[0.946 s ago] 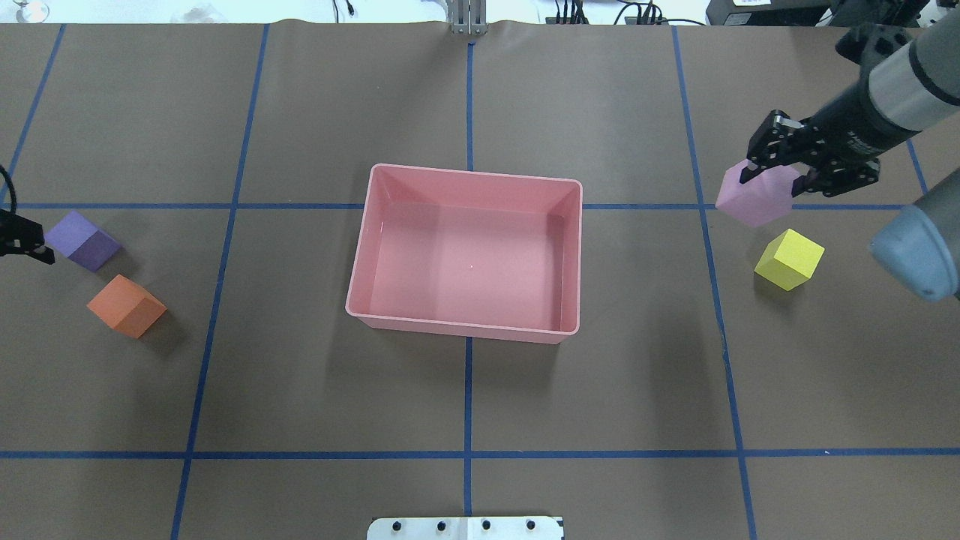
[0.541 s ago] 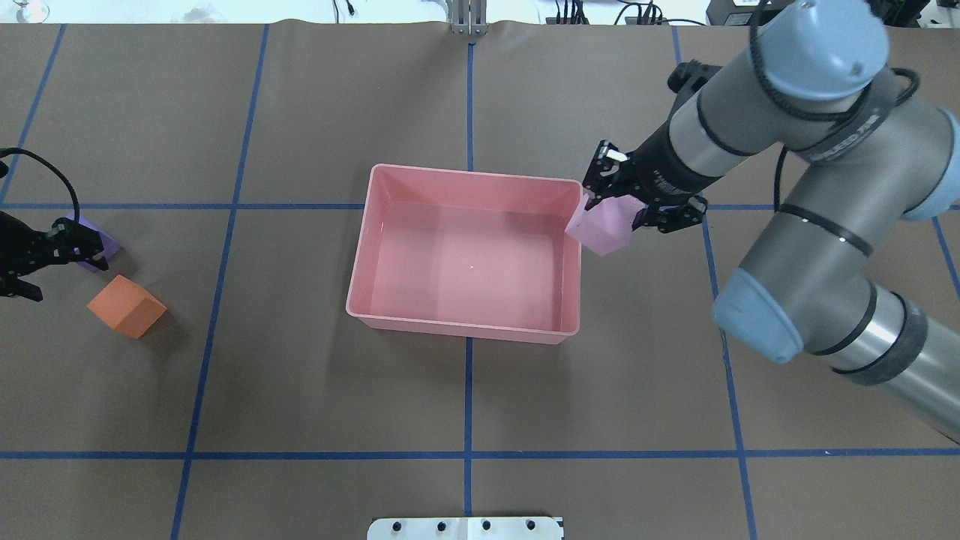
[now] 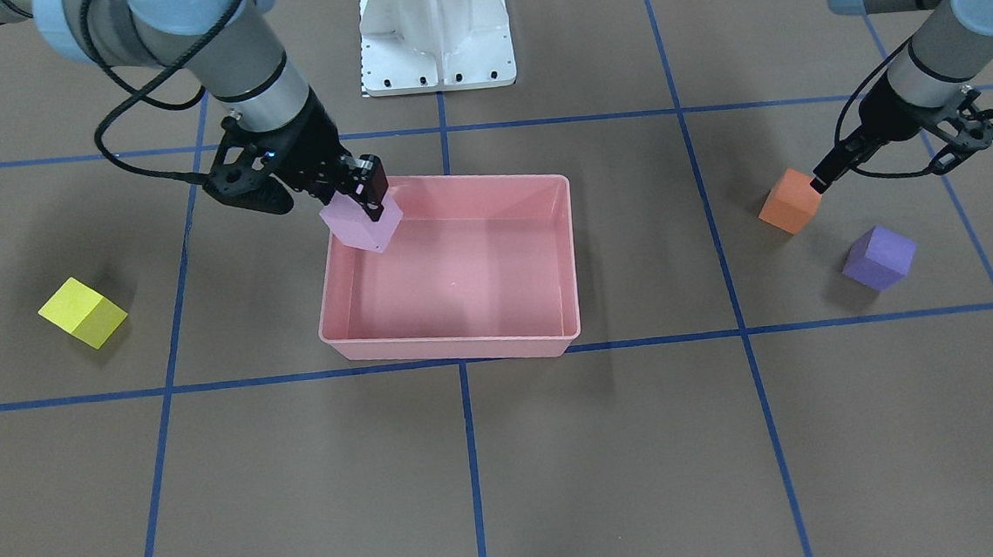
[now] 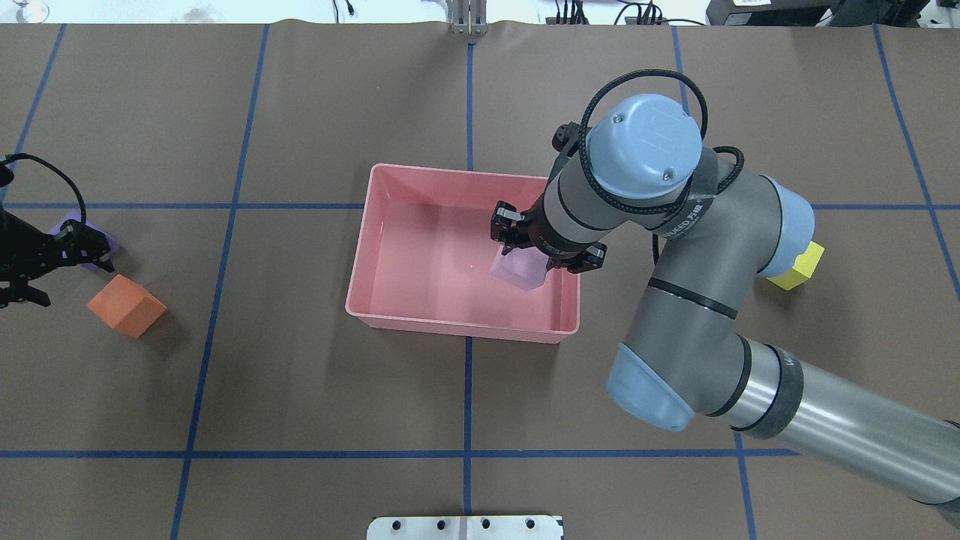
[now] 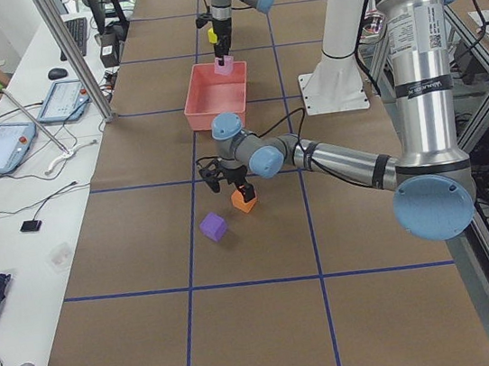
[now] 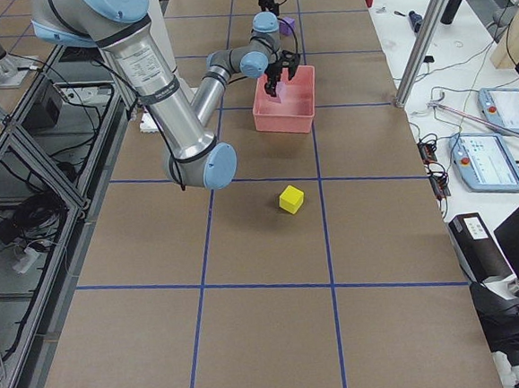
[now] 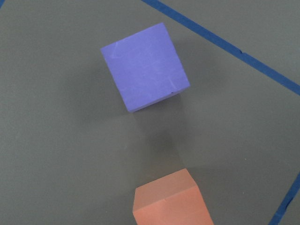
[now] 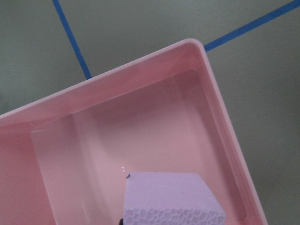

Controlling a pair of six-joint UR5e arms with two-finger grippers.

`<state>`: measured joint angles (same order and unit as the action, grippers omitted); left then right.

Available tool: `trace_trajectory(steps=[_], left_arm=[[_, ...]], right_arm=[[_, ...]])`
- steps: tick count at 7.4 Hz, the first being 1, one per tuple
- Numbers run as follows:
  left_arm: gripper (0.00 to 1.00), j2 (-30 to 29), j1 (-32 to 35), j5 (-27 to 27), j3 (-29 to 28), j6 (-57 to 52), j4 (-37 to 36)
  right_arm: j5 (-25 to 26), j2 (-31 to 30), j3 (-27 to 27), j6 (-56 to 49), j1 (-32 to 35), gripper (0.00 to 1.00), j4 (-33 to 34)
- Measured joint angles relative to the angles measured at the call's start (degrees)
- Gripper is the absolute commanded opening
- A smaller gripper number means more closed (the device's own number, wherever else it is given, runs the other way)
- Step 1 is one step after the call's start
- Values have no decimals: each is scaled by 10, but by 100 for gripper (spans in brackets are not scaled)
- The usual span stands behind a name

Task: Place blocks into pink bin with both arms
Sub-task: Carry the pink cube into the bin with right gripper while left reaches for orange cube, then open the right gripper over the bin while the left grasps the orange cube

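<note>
Items are listed from the robot's base outward.

1. Base. The white pedestal base (image 3: 435, 29) stands at the near edge of the surface (image 4: 300, 390), a brown sheet divided by blue tape lines (image 4: 466, 390).

2. Pink bin. The pink bin (image 4: 457, 328) lies flat ahead of the base, astride the centre tape line.

3. Orange block. The orange block (image 4: 126, 306) rests on the surface on the robot's left, well apart from the bin.

4. Left hand. The left hand (image 4: 69, 281) hangs over the orange and purple blocks with its fingers spread wide and nothing between them. In the front-facing view one fingertip lies at the orange block's upper edge. It does not touch the block.

5. Purple block. The purple block (image 3: 878, 258) sits just beyond the orange block, near it but apart. In the overhead view the left hand covers most of it.

6. Right hand. The right hand (image 3: 355, 205) pinches the light pink block (image 3: 362, 227) between its fingers. The block is over the bin's interior, toward the robot's right side, and is held clear of the bin floor.

7. Yellow block. The yellow block (image 3: 84, 313) rests on the surface on the robot's right, well apart from the bin. In the overhead view the right arm (image 4: 697, 315) partly hides it.
</note>
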<state>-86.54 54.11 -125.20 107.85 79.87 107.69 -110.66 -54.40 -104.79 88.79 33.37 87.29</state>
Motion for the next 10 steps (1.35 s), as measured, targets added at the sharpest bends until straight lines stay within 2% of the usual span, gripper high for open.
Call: trace_trajectory(steps=[1,2,3,4,9,10], left_arm=[[100,-4,-2,0,-5,13,0],[100,-13,-3,1,-14,22,1],[100,-23,-7,3,-29,29,2],[100,-28,-12,6,-38,39,3],[99,-31,-63,27,-45,104,25],[96,-29,-65,29,-46,106,27]], right_arm=[[7,1,2,-17,-7,28,0],[10,2,5,-26,-10,45,0],[11,3,11,-31,-11,92,0],[12,6,18,-34,-12,100,-1],[12,13,38,-41,-12,100,-22],[12,13,36,-41,-10,100,-23]])
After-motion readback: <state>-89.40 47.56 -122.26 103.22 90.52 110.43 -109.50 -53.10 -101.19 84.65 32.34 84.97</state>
